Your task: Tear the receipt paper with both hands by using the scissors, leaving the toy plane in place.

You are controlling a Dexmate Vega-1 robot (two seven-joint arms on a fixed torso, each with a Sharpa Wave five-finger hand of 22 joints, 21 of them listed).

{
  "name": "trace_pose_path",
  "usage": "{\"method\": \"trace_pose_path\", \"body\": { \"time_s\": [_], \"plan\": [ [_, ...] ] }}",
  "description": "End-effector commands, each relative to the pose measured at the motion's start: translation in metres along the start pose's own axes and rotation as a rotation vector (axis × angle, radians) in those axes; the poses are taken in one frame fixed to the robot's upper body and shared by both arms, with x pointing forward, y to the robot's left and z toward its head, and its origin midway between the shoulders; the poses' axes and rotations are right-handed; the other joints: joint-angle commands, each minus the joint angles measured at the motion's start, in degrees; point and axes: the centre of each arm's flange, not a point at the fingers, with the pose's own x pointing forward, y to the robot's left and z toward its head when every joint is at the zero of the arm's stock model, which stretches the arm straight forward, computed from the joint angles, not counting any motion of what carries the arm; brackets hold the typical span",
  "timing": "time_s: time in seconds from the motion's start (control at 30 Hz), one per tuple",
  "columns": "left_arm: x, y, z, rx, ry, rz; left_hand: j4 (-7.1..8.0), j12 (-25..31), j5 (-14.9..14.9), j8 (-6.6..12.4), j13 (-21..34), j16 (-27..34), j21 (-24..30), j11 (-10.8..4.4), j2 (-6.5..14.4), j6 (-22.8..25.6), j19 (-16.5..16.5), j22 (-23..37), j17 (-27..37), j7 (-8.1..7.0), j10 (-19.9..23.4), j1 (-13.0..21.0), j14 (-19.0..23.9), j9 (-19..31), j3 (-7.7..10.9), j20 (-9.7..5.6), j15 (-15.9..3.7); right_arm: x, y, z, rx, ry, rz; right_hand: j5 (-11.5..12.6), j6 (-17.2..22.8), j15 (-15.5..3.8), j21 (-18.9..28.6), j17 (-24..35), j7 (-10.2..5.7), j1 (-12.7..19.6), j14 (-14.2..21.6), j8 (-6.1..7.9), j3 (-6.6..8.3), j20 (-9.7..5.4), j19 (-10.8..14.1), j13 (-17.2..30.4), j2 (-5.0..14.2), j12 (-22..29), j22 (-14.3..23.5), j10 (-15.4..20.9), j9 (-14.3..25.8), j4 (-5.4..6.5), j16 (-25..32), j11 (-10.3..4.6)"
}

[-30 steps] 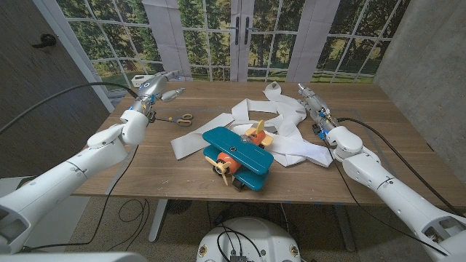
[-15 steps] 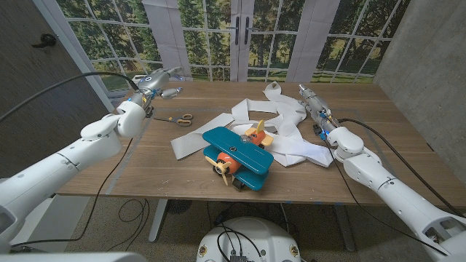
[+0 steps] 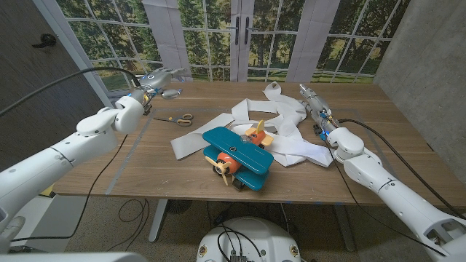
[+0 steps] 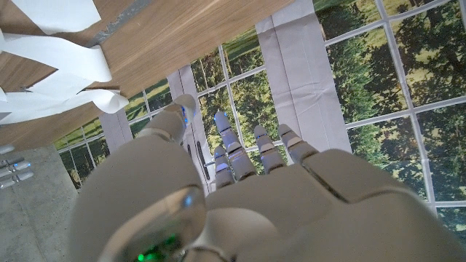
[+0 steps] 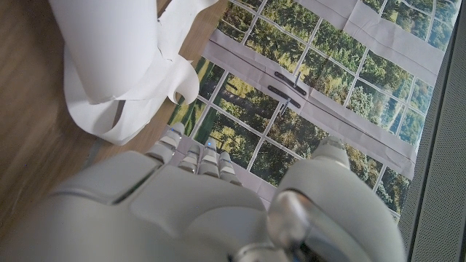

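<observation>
Window panels printed with trees are seen behind a wooden table (image 3: 145,164), on which the task's things are laid out. Receipt paper (image 3: 287,127) is spread in loose white loops across the middle and right of the table, some of it passing behind the toy plane (image 3: 237,156), a teal biplane with an orange nose that is set nearest the table's front edge. The scissors (image 3: 180,118) are laid left of the paper, well apart from it, with the orange handles toward the middle and the blades pointing toward the left edge, so the long axis runs roughly across the table. The left hand (image 3: 159,80) is held above the far left corner, beyond the scissors and clearly nearer them than the right; nothing is grasped and its fingers are parted. The right hand (image 3: 312,98) is held over the paper's far right loops, fingers extended and empty. A reach by the left hand back toward the scissors is judged the coming move.
</observation>
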Motion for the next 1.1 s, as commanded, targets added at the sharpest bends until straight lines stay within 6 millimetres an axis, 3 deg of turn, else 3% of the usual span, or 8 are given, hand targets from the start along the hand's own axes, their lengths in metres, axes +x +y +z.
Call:
{"method": "trace_pose_path", "body": {
  "time_s": [0.03, 0.67, 1.1],
  "plan": [
    [-0.002, 0.005, 0.001, 0.088, -0.005, -0.048, 0.04, 0.6, 0.9, -0.16, 0.6, 0.3, 0.0, 0.06, -0.2, -1.0, 0.0, 0.0, 0.1, 0.11, 0.8, 0.7, 0.3, 0.2, 0.55, 0.09, -6.71, 0.0, 0.001, -0.001, 0.004, 0.005, 0.001, -0.4, -0.3, 0.27, 0.0, 0.1, 0.21, 0.9, -0.6, 0.12, 0.0, 0.13, -0.3, 0.3, 0.05, 0.0, 0.2, -0.4, 0.1, -0.54, 0.0, 0.11],
    [0.003, 0.0, -0.006, 0.147, 0.037, -0.202, 0.3, -0.2, 4.3, -0.36, 2.8, -0.1, -0.1, 0.45, -0.8, -5.2, -1.4, 0.0, 0.4, 1.08, -1.0, 0.8, -1.5, 0.0, 2.1, 1.2, -5.24, 0.001, -0.002, -0.004, 0.007, 0.018, 0.004, -0.6, 0.0, 0.12, -0.1, 0.2, -0.79, 1.0, -0.9, 0.2, 0.1, 0.47, -0.6, 0.3, 0.38, 0.0, 0.2, -0.5, 0.2, -0.65, 0.0, -0.11],
    [0.006, -0.008, -0.017, 0.049, 0.063, -0.254, 0.13, -2.1, 12.2, -0.37, 5.4, 0.1, 0.1, 0.47, 1.8, -9.2, -1.6, 0.0, 0.8, 1.9, -5.2, 2.7, -3.0, -0.1, 6.7, 2.75, -3.78, 0.003, 0.0, -0.007, 0.017, 0.02, -0.002, -0.7, 0.0, 0.18, -0.1, 0.2, -0.81, 0.9, -0.9, 0.19, 0.08, 0.54, -0.8, 0.3, 0.49, 0.0, 0.2, -0.6, 0.2, -0.65, 0.0, -0.02]
  ]
}}
